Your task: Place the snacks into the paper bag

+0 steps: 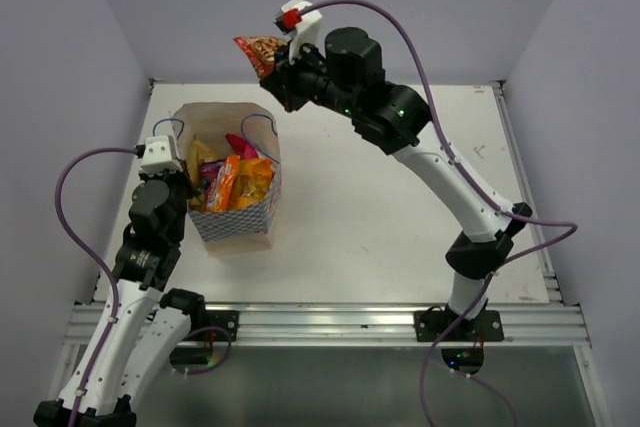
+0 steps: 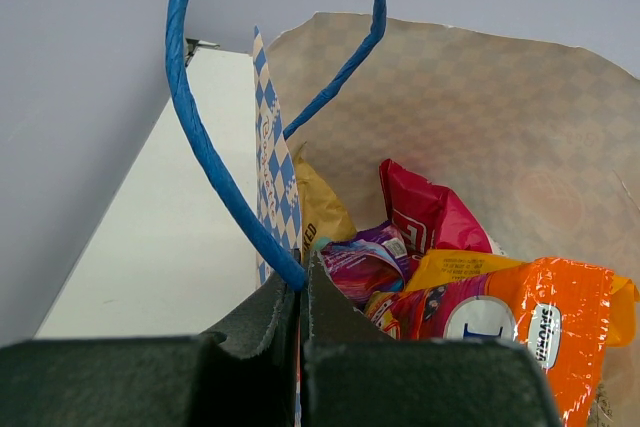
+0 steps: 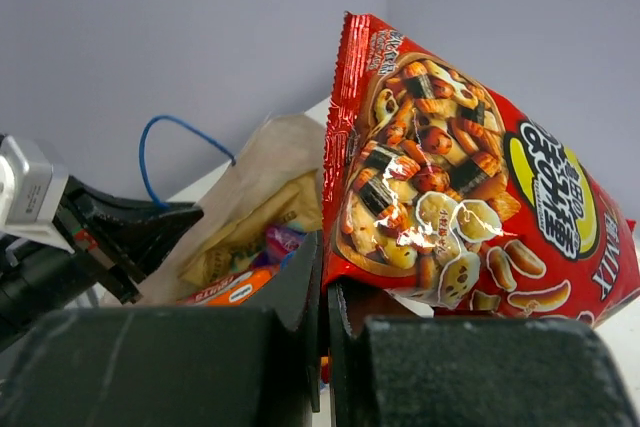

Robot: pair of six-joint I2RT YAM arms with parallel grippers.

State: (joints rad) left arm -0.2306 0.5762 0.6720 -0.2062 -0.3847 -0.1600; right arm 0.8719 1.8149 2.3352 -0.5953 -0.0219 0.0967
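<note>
The paper bag point(image 1: 236, 217) stands upright at the left of the table with several snack packets inside: tan point(image 2: 322, 209), magenta point(image 2: 430, 212), purple point(image 2: 362, 262), orange point(image 2: 545, 322). My left gripper point(image 1: 190, 184) is shut on the bag's left wall at the foot of its blue cord handle point(image 2: 215, 162). My right gripper point(image 1: 275, 72) is shut on the edge of a small red packet point(image 1: 259, 51) and holds it in the air beyond the bag's far rim. The red packet point(image 3: 460, 182) fills the right wrist view, with the bag point(image 3: 255, 177) to its left.
The white table point(image 1: 400, 217) is walled by grey panels on three sides. A metal rail point(image 1: 330, 322) runs along its near edge.
</note>
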